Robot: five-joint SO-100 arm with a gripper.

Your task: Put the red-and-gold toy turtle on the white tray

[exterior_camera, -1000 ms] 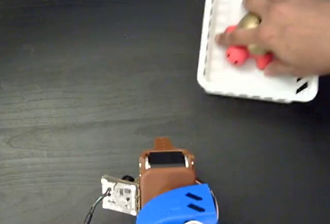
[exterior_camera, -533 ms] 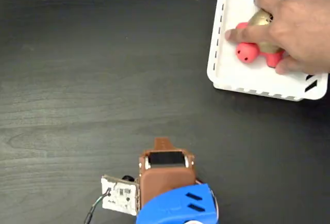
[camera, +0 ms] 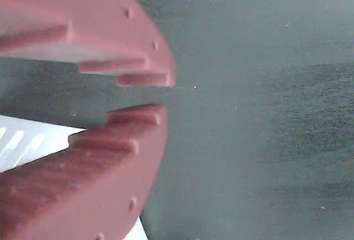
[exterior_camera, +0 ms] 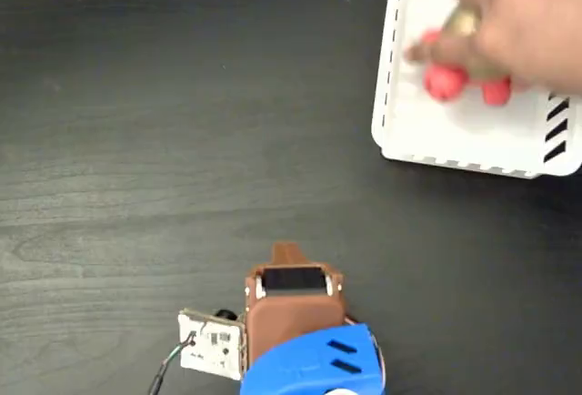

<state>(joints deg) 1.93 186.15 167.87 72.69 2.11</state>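
Observation:
The red-and-gold toy turtle [exterior_camera: 445, 80] lies inside the white tray [exterior_camera: 455, 153] at the top right of the fixed view. A person's hand [exterior_camera: 525, 20], blurred by motion, covers most of its gold shell, so only the red head and feet show clearly. The brown and blue arm [exterior_camera: 293, 318] stays folded at the bottom edge, far from the tray. In the wrist view the gripper [camera: 163, 95] has its red-brown jaws nearly together with nothing between them, and a corner of the white tray [camera: 22, 140] shows behind the lower jaw.
The dark wood-grain table [exterior_camera: 164, 140] fills the scene. A small white circuit board [exterior_camera: 212, 344] with wires sits beside the arm's base at the bottom left.
The hand has pushed the tray and turtle a little to the right and up. The hand is now blurred, grasping the turtle. The arm has not moved.

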